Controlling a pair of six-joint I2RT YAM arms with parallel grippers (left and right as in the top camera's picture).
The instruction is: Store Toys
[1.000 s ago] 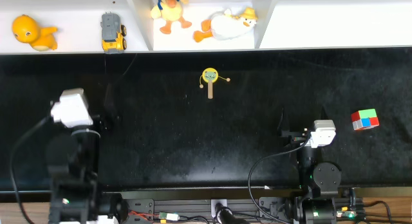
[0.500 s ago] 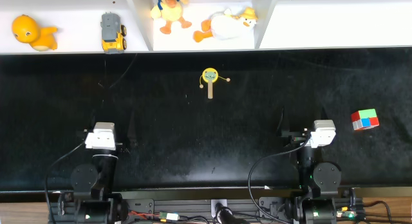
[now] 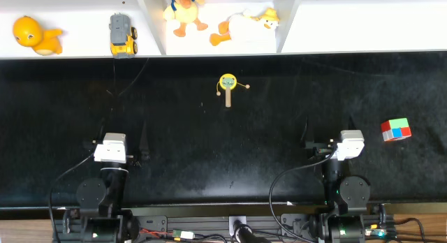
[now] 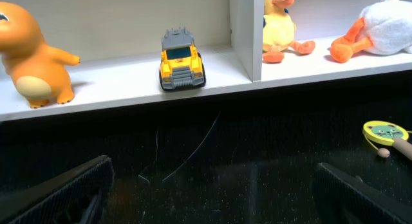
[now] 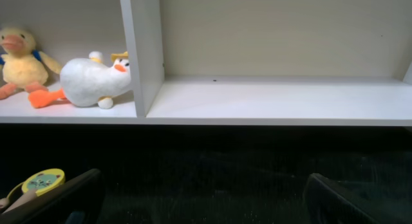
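Black and faintly scratched, the mat (image 3: 209, 145) is spreading across everything in front of us. A white shelf (image 3: 349, 33) is running along its far edge, split by upright dividers, with a pale back wall closing off the room behind. In the left compartment we are seeing an orange toy (image 3: 36, 33) and a truck (image 3: 122, 35) standing apart. In the middle one a yellow duck (image 3: 184, 11) is sitting upright beside a white duck (image 3: 246, 26) that is lying on its side. A rattle (image 3: 228, 84) is lying on the mat just in front of the middle compartment, stick pointing toward us; the green pattern on its disc is a cartoon face. A cube (image 3: 396, 129) of coloured squares is resting on the mat to the right of the right arm, well apart from the rattle. Our left gripper (image 4: 212, 171) is held level well above the mat near its base, fingers spread wide and holding nothing. Our right gripper (image 5: 203, 179) is sitting likewise on its side, jaws wide apart, gripping nothing.
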